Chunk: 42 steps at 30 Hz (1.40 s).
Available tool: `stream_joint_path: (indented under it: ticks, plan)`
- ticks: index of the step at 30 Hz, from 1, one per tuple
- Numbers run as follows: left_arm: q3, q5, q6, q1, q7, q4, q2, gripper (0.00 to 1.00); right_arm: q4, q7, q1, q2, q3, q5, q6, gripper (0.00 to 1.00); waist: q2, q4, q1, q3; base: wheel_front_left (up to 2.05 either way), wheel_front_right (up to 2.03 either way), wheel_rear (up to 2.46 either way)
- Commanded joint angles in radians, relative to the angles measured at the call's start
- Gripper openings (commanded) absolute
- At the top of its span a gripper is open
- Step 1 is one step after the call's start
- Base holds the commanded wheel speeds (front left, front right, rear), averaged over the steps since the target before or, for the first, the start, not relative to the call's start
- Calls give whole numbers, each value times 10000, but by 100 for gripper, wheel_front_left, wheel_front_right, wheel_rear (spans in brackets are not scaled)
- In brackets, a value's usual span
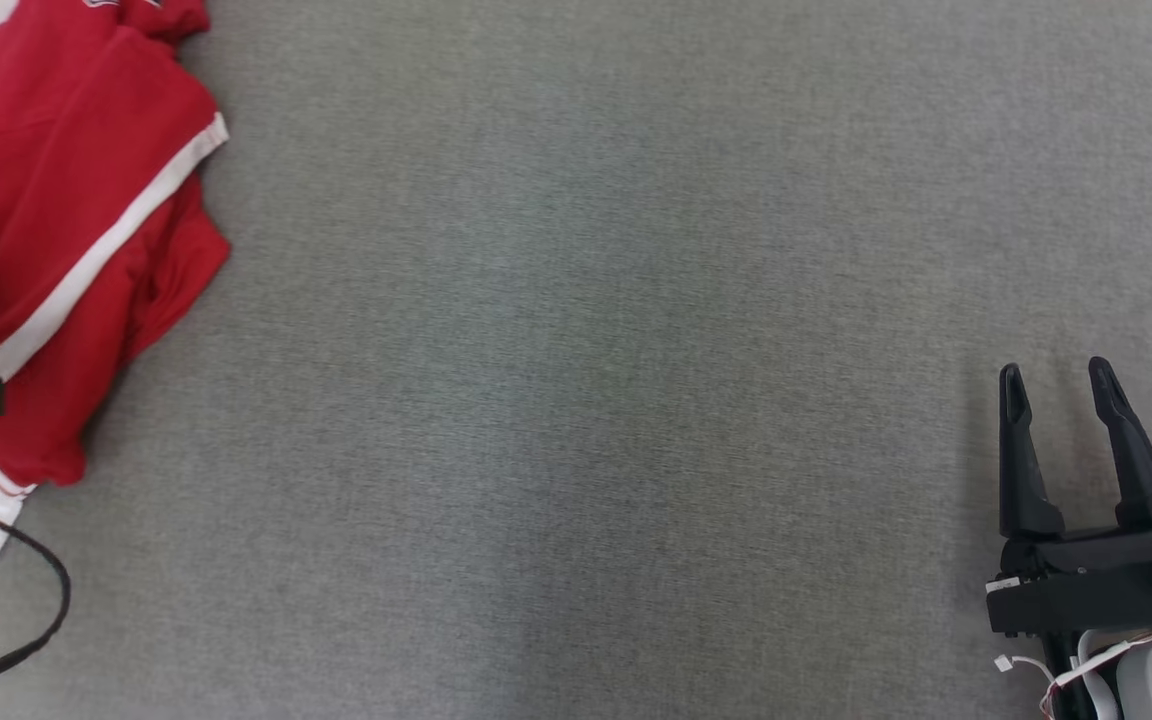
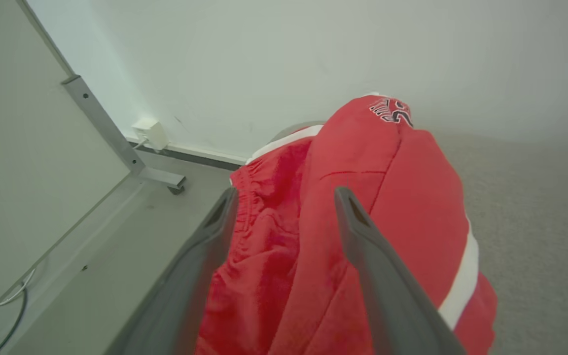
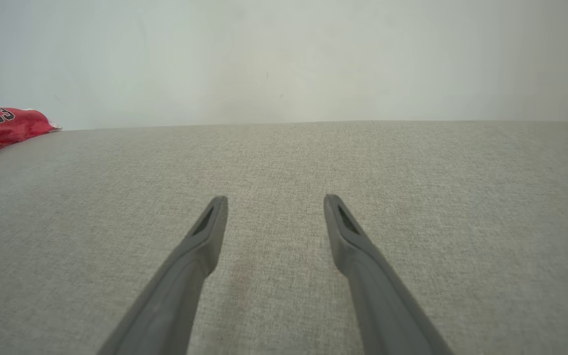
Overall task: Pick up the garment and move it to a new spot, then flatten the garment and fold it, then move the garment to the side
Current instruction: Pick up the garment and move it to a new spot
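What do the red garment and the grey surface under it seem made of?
Red garment: soft matte fabric, probably synthetic sportswear knit; it wrinkles and gathers at a band. Grey surface: matte woven textile, by its fine flecked weave.

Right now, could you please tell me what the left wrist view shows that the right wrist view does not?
The left wrist view adds the left gripper, open over the bunched red garment, a metal frame leg and a white wall box. The right wrist view adds the right gripper, open above the grey surface. Both have the garment, the grey surface and a pale wall.
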Motion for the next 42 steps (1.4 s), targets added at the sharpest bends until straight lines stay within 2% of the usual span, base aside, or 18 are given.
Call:
stream_joint_path:
  ticks: [1, 10, 12, 16, 22, 26, 31, 36, 42]
  plan:
    - [-188, -164, -6, -76, 225, 304, 106, 100, 43, -49, -57, 30, 9, 8, -19, 100, -2, -247, -2, 155, 0, 0, 0]
    - [-1091, -956, 2, 227, 1290, 1258, 290, 100, 97, -58, -151, 41, 28, -3, -19, 100, -2, -453, -2, 112, 0, 0, 0]
    - [-1188, -992, 3, 242, 1218, 1382, 384, 0, 79, -60, -111, 82, 20, -70, -21, 100, -2, -493, -2, 93, 0, 0, 0]
    - [-1272, -910, 26, 174, 941, 1616, 505, 0, 100, -62, -71, 139, 5, -111, -21, 100, -2, -521, -2, -20, 0, 0, 0]
    - [-1222, -646, 306, -214, -208, 1257, 766, 0, 241, -65, 15, 298, 68, -73, -21, 100, -2, -448, -2, -497, 0, 0, 0]
    - [-1289, -420, 345, -581, -741, 641, 1039, 0, 384, -52, 108, 453, 146, 18, -19, 100, -2, -457, -2, -926, 0, 0, 0]
    - [-1539, -143, 370, -1252, -915, -585, 1257, 0, 530, -48, 177, 665, 218, 136, -21, 100, -2, -612, -2, -1409, 0, 0, 0]
    - [-2104, 179, 302, -2110, -483, -2132, 1189, 0, 638, -47, 236, 881, 195, 197, -19, 100, -2, -954, -2, -1775, 0, 0, 0]
    - [-2981, 253, 211, -3028, 438, -3989, 670, 0, 725, -48, 301, 1147, 254, 238, -19, 100, -2, -1751, -2, -2079, 0, 0, 0]
